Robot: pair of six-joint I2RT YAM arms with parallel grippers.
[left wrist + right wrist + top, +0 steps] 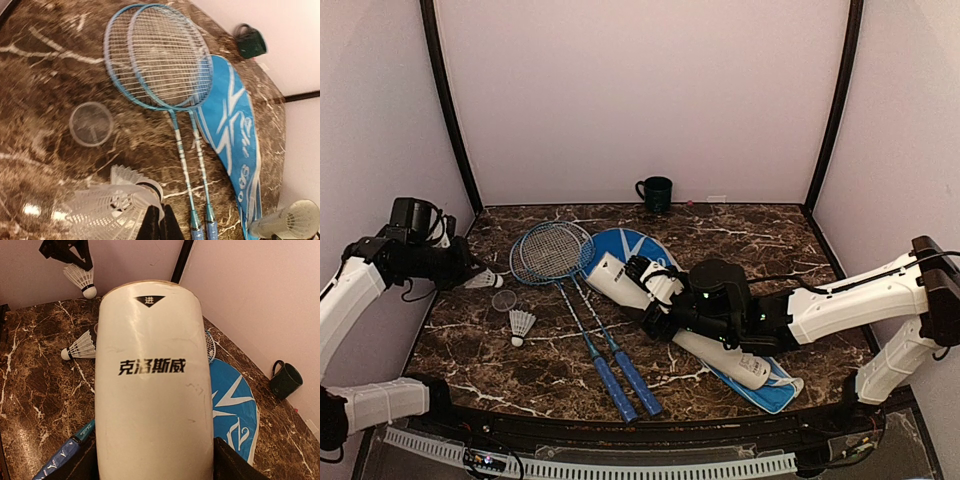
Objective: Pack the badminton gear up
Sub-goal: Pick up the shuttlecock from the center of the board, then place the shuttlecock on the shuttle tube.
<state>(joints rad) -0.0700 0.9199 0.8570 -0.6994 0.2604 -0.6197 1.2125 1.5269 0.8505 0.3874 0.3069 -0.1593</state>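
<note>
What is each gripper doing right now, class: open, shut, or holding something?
Left gripper: shut on a shuttlecock.
Right gripper: closed around the white tube.

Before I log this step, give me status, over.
Left jaws shut on shuttlecock. Right jaws clamp the white tube. Rackets, second shuttlecock loose; nothing blocking.

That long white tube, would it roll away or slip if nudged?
Probably rolls sideways if let go: the white tube is a smooth round cylinder. Its glossy surface looks slippery, so the right gripper, straddling it, might slide along it.
</note>
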